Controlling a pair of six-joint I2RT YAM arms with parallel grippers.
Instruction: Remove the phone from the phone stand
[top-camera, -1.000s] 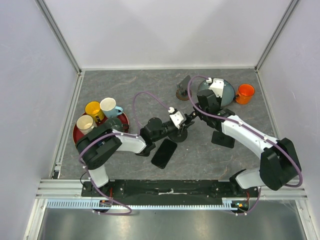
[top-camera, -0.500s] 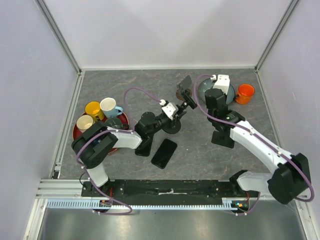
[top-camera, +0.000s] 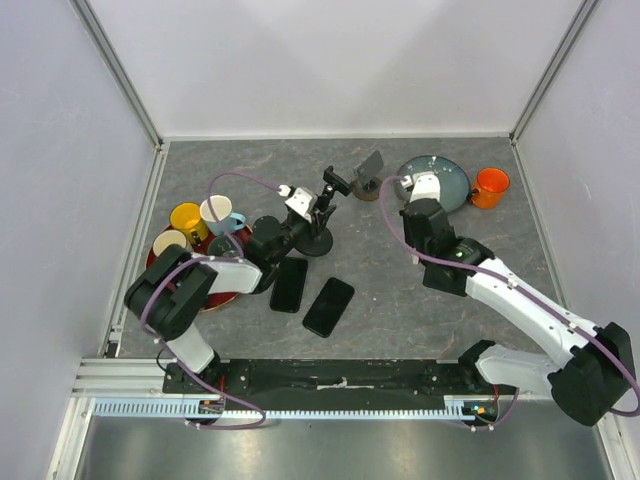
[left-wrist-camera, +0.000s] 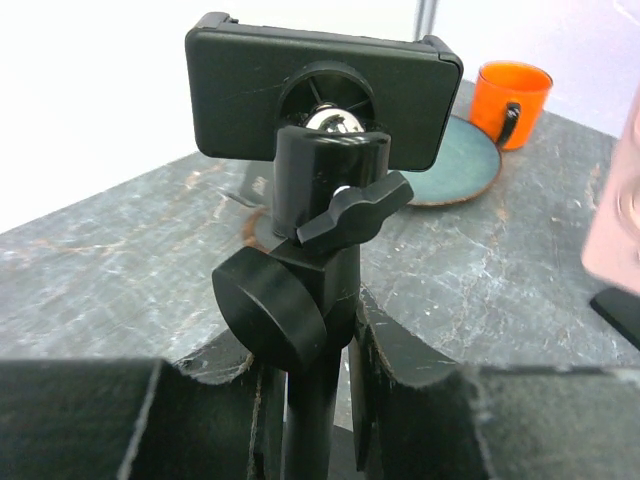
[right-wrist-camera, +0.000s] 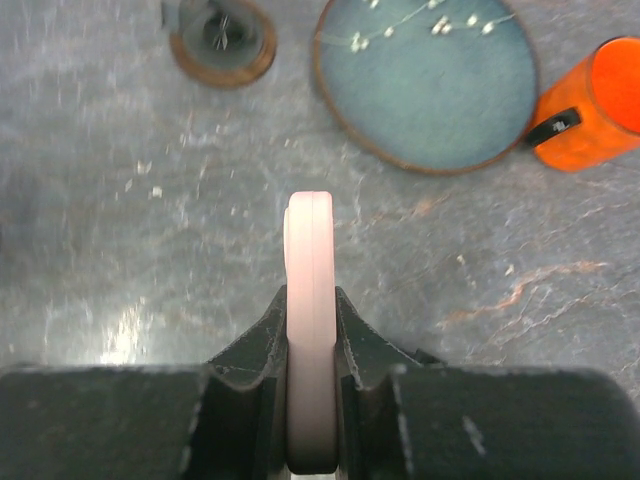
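Observation:
My left gripper is shut on the pole of the black phone stand. The stand's clamp faces away from the camera and holds nothing. In the top view the stand is left of centre. My right gripper is shut on a pink phone, held edge-on above the table. The phone also shows at the right edge of the left wrist view, apart from the stand.
Two black phones lie flat near the front. A third dark slab lies under the right arm. A red tray with mugs is at left. A blue plate, an orange mug and a second small stand are at the back.
The left gripper has carried the stand left and back, away from the right gripper. The right gripper has kept the pink phone and drawn forward; stand and phone are now apart.

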